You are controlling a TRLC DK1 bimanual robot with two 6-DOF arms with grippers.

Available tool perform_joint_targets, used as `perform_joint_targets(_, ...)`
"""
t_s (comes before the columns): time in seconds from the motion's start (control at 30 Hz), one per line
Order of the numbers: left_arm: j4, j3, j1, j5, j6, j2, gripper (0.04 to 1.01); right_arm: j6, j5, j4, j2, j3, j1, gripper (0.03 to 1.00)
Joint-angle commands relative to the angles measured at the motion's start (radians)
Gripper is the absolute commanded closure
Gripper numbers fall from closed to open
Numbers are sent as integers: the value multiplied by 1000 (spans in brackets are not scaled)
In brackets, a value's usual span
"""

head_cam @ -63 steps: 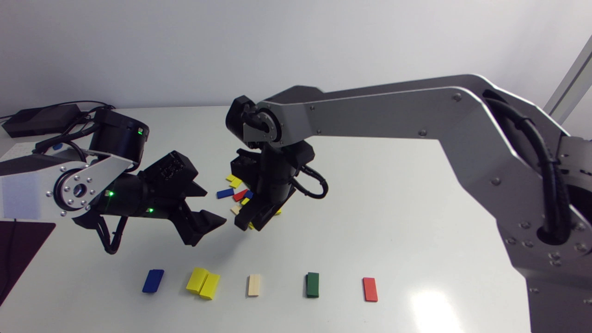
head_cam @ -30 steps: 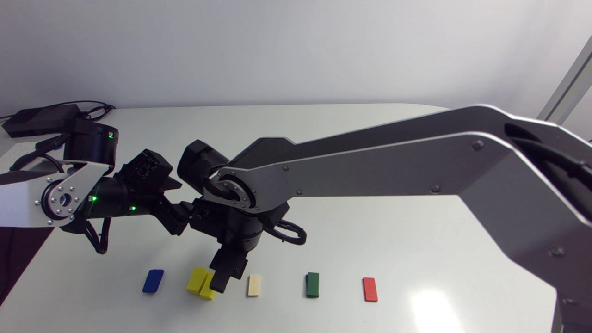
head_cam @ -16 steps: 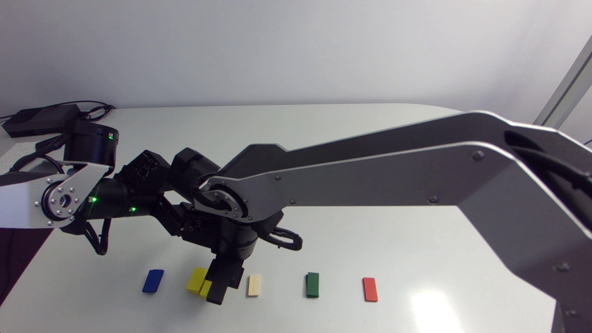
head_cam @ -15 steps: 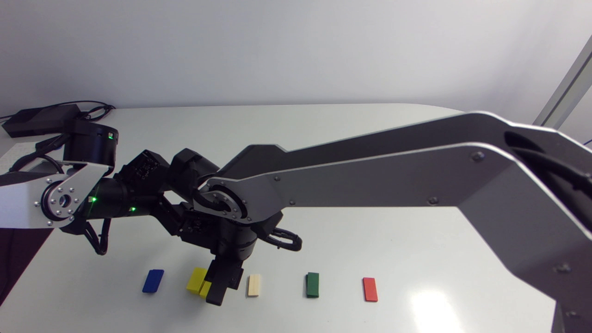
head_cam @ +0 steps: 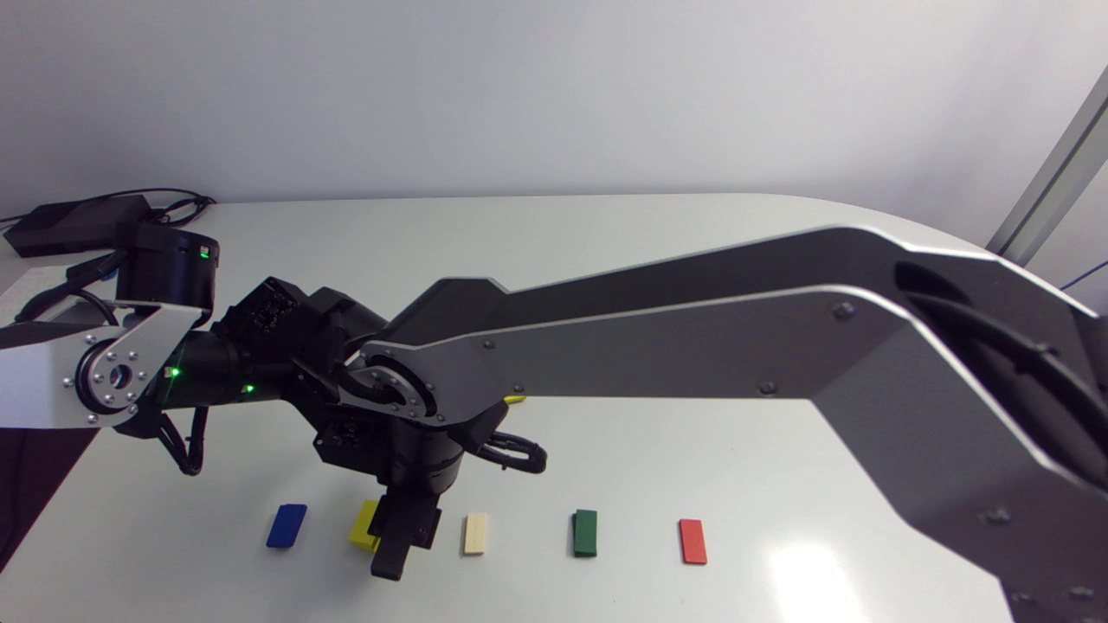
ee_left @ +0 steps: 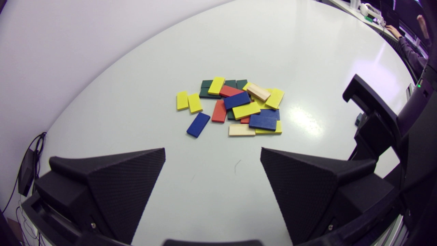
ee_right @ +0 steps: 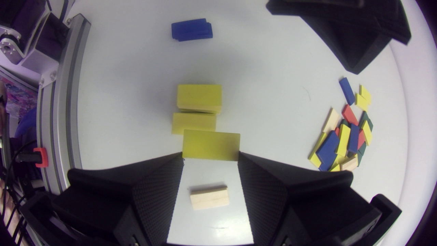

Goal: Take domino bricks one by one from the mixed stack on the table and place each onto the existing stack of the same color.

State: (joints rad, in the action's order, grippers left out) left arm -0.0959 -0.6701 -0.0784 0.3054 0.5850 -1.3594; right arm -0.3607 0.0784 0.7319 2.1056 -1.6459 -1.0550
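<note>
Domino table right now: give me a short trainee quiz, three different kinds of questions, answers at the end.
1. True or false: the left gripper is open and holds nothing.
2. The brick in the right gripper is: A red, B yellow, C blue?
3. Fill in: in the row of stacks, the one between the cream stack and the red stack is ____.
Key: 1 true; 2 B, the yellow brick; 3 the green stack.

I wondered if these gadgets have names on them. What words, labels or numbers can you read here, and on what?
None can be read.
The bricks in the mixed pile: plain coloured faces, no dots or numbers.
The yellow brick held near the yellow stack: blank.
The pale sheet at the head view's far left: possibly faint print, too blurred to read.
</note>
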Motion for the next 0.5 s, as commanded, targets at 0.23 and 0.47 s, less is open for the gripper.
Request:
perform_joint_targets(0.23, 36, 29, 29, -19, -19, -24, 54, -21, 4, 38, 77, -72, -23, 666)
perform_joint_targets(0.47, 62, 37, 68, -19, -19, -38, 54, -14, 4, 47, 100, -91, -36, 666)
